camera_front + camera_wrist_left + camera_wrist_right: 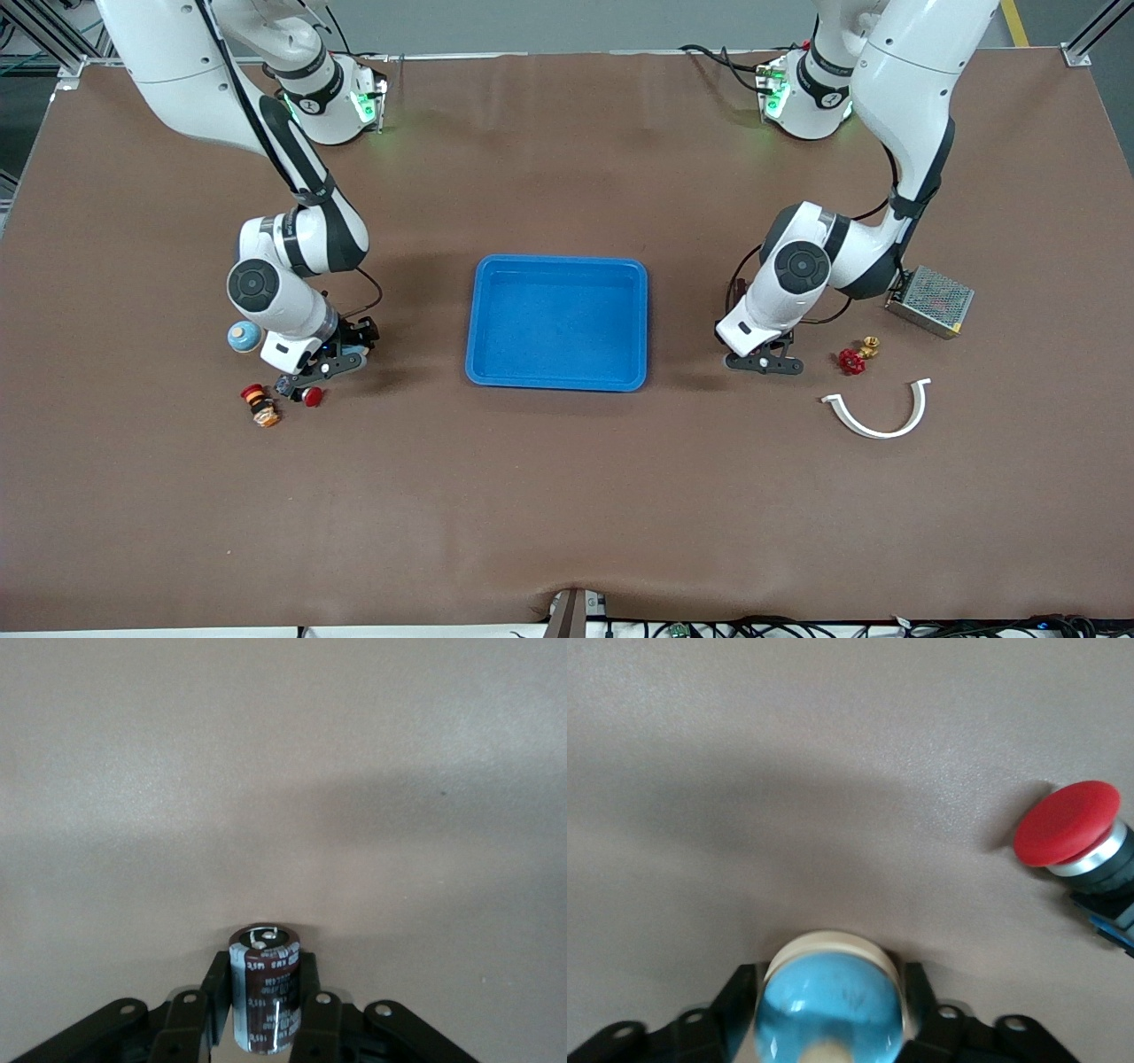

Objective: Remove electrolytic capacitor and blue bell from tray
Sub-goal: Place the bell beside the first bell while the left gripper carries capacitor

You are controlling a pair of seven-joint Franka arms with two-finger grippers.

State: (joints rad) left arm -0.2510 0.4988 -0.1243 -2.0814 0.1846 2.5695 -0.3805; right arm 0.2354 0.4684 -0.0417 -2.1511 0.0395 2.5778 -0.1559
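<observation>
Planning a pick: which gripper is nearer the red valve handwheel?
Left. The left gripper hangs beside the red valve handwheel; the right gripper is at the right arm's table end.

You had a blue tray (557, 383) at the table's middle. Toward the left arm's edge lay a metal mesh box (931, 301), a red valve (851, 361) and a white curved clip (877, 411); toward the right arm's, red pushbuttons (312, 396)
</observation>
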